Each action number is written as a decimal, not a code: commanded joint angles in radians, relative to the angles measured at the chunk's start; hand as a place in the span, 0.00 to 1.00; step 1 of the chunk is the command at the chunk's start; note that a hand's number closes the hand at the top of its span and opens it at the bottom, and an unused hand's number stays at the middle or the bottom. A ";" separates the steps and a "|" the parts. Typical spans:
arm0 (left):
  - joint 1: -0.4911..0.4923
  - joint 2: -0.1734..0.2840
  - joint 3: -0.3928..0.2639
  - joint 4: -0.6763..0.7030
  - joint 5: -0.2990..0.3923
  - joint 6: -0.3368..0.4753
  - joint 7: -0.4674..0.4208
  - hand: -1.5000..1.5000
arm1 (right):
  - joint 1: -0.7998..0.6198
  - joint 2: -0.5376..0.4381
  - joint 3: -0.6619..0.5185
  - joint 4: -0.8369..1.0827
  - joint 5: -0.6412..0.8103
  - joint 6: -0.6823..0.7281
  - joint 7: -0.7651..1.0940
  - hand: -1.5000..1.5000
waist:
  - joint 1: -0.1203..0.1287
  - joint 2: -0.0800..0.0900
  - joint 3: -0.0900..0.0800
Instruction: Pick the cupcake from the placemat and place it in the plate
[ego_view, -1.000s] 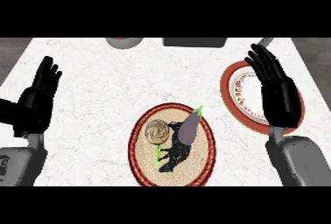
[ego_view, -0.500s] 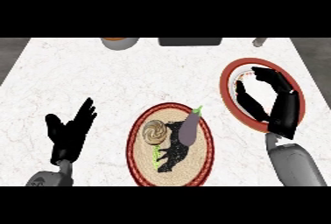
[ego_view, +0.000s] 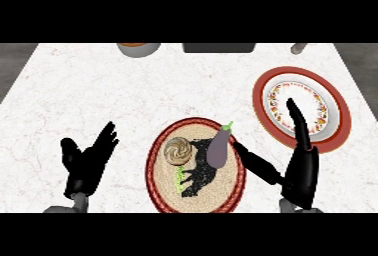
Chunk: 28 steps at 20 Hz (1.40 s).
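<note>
Seeing my tan, swirl-topped cupcake (ego_view: 177, 150) on the placemat (ego_view: 235, 192), beside the eggplant (ego_view: 218, 149), both hands released, right hand (ego_view: 299, 165) nearest.

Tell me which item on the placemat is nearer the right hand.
The purple eggplant: it lies beside the right hand, while the cupcake sits farther left on the placemat.
</note>
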 joint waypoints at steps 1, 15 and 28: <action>0.010 -0.024 -0.027 -0.030 -0.023 0.031 0.027 0.50 | 0.048 -0.063 0.059 -0.017 0.125 0.162 0.173 0.00 | 0.001 -0.001 -0.001; 0.010 0.013 0.024 0.015 0.001 -0.061 -0.029 0.50 | -0.271 0.124 0.317 -0.066 0.397 0.692 0.936 0.00 | 0.015 0.003 0.002; 0.025 -0.004 0.021 -0.048 -0.026 -0.048 0.021 0.50 | -0.411 0.127 0.463 0.249 0.209 0.481 1.055 0.00 | 0.026 0.003 0.003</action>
